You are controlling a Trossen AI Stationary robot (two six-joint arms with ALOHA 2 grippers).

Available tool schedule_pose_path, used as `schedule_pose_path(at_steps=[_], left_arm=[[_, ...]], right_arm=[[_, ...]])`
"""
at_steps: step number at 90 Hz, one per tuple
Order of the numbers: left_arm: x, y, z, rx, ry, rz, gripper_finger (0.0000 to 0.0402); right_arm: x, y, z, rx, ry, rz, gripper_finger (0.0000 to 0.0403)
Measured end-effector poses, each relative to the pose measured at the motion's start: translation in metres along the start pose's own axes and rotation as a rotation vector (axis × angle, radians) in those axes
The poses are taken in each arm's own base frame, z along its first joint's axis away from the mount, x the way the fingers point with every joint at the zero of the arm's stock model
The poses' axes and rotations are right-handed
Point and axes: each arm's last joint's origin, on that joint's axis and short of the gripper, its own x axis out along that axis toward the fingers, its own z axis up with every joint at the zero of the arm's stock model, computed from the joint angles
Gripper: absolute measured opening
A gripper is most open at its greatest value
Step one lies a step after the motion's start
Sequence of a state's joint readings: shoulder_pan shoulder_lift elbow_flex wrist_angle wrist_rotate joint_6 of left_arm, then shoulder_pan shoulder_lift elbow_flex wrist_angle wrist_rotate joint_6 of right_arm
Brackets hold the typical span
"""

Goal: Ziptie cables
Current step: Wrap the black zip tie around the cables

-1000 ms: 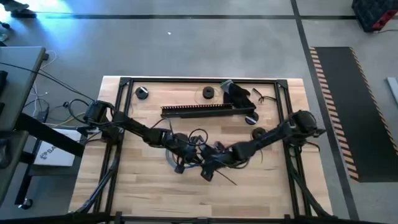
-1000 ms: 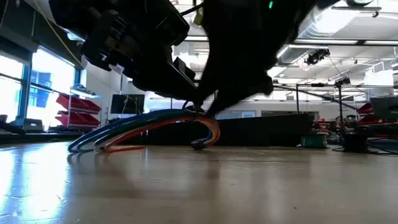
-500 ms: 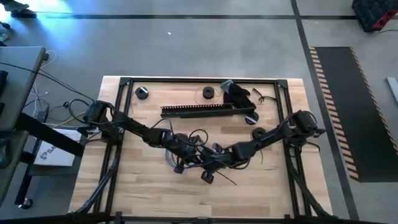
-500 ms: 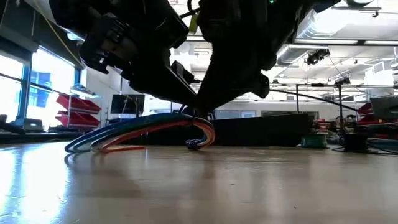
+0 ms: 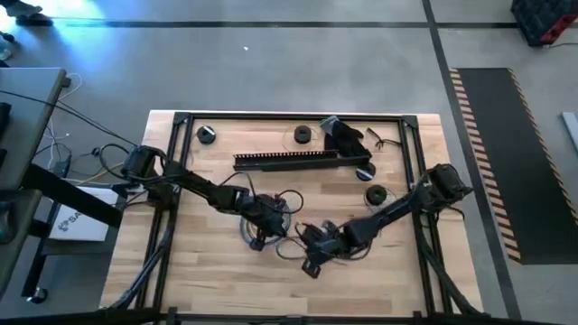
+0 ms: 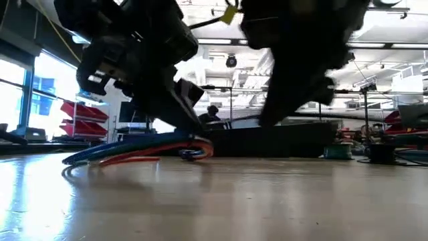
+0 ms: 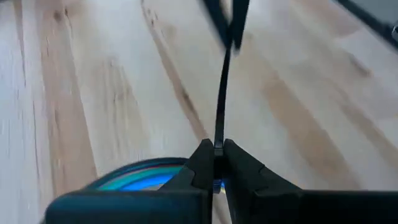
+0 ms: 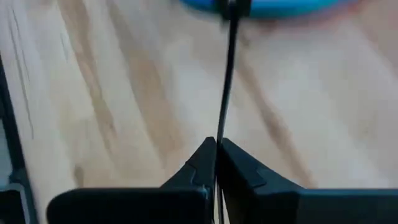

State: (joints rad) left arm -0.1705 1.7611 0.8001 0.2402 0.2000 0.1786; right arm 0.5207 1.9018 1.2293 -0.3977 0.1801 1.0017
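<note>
Both claws pinch the ziptie (image 7: 220, 112) taut between them just below the black slotted duct (image 5: 302, 162), left gripper (image 7: 214, 163) at the cables (image 6: 134, 145), right gripper (image 8: 216, 163) clamping the tail, black puck (image 5: 376, 194) beside.

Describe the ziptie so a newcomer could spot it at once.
On the wooden table, find both grippers near its middle. The ziptie is the thin, straight dark strip stretched between left gripper and right gripper, unlike the curved, coloured cables.

Black slotted duct (image 5: 302, 161), wooden table (image 5: 208, 275)
</note>
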Motion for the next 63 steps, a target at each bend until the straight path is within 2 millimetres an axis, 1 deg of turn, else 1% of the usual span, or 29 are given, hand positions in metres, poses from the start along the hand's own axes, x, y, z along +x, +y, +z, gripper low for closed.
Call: schedule_pose_path(at_steps=[11, 20, 28, 36, 41, 51, 57, 63], left_arm=[[-0.001, 0.004, -0.001, -0.001, 0.002, 0.009, 0.0001], [-0.001, 0.005, -0.001, 0.000, 0.001, 0.011, 0.0001], [-0.001, 0.004, -0.001, 0.000, 0.000, 0.012, 0.0001], [-0.001, 0.003, -0.001, 0.003, 0.000, 0.009, 0.0001], [0.000, 0.002, -0.001, 0.004, 0.000, 0.008, 0.0001], [0.000, 0.001, 0.000, 0.004, -0.001, 0.006, 0.0001], [0.000, 0.001, 0.000, 0.004, -0.001, 0.005, 0.0001], [0.000, 0.001, 0.000, 0.004, -0.001, 0.005, 0.0001]], right_arm=[[-0.006, 0.013, -0.027, 0.056, 0.048, 0.005, 0.0000], [-0.013, 0.015, -0.042, 0.123, 0.096, -0.029, 0.0000], [-0.030, 0.014, -0.043, 0.156, 0.170, -0.018, 0.0000], [-0.046, 0.009, -0.039, 0.136, 0.241, -0.008, 0.0010], [-0.057, 0.006, -0.035, 0.110, 0.272, 0.003, 0.0029], [-0.082, -0.002, -0.019, 0.063, 0.256, 0.050, 0.0092], [-0.090, -0.004, -0.007, -0.002, 0.180, 0.092, 0.0139], [-0.094, 0.001, 0.003, -0.119, 0.042, 0.142, 0.0183]])
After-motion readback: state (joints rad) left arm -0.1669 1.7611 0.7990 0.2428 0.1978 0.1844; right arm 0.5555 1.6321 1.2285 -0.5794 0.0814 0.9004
